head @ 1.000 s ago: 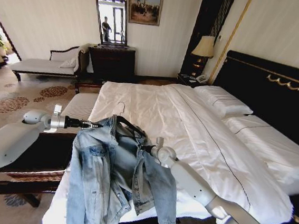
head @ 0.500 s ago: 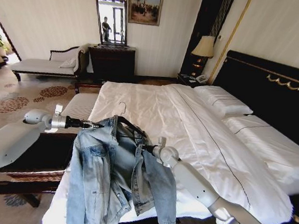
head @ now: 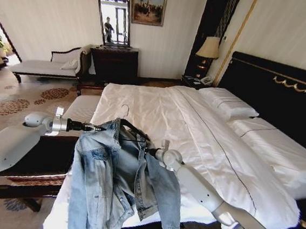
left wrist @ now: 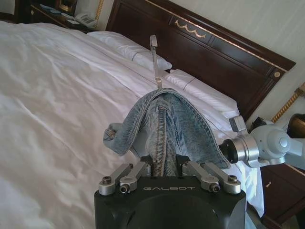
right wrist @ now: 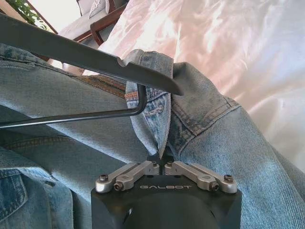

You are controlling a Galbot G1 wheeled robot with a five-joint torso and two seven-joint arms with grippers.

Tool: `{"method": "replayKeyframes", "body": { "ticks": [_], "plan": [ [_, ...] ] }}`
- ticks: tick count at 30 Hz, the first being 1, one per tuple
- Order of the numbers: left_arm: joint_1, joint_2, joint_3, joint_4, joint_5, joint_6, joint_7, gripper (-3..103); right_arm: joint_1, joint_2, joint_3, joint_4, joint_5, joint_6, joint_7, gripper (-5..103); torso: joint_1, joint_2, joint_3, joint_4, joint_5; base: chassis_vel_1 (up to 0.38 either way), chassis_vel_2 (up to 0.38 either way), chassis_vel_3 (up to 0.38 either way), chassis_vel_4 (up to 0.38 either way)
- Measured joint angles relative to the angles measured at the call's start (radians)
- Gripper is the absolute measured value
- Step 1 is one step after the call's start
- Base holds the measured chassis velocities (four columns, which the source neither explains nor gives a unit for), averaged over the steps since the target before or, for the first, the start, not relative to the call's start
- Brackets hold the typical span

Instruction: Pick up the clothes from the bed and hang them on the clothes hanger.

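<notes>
My left pincer (head: 93,126) and right pincer (head: 148,150) each clamp denim, stretching the faded light-blue denim jacket (head: 119,181) shoulder-to-shoulder between them over the slim black triangular hanger (head: 132,128).

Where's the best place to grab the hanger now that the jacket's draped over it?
Probably the silver hook of the hanger, taken from above. It stands bare and upright over the collar, while the denim jacket covers most of the shoulder bars, and both the left gripper and right gripper already pinch denim at the shoulder ends.

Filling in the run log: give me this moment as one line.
jacket: off bed, draped on hanger | left gripper: shut on jacket shoulder | right gripper: shut on jacket's other shoulder | hanger hook: free
</notes>
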Motion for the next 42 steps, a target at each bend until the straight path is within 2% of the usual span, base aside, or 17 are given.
{"method": "replayKeyframes", "body": {
  "ticks": [13, 23, 30, 42],
  "plan": [
    [0.042, 0.019, -0.035, -0.062, -0.027, -0.005, -0.002, 23, 0.022, 0.034, 0.051, -0.049, -0.001, 0.005, 0.015, 0, 0.000, 0.000, 0.000, 0.0000, 0.0000, 0.000, 0.000, 0.000, 0.000],
    [0.081, 0.031, -0.079, -0.055, -0.043, -0.014, 0.000, 23, 0.032, 0.021, 0.102, -0.065, 0.011, 0.008, 0.021, 0, 0.000, 0.000, 0.000, 0.0000, 0.0000, 0.000, 0.000, 0.000, 0.000],
    [0.096, 0.050, -0.102, -0.073, -0.066, -0.020, -0.001, 23, 0.055, 0.012, 0.097, -0.110, -0.004, 0.009, -0.001, 0, 0.000, 0.000, 0.000, 0.0000, -0.0001, 0.000, 0.000, 0.000, 0.000],
    [0.175, 0.090, -0.126, -0.120, -0.075, -0.044, 0.014, 23, 0.100, 0.058, 0.114, -0.190, -0.035, 0.031, -0.023, 0, 0.000, 0.000, 0.000, 0.0004, 0.0000, 0.000, 0.000, 0.000, 0.000]
  ]
}}
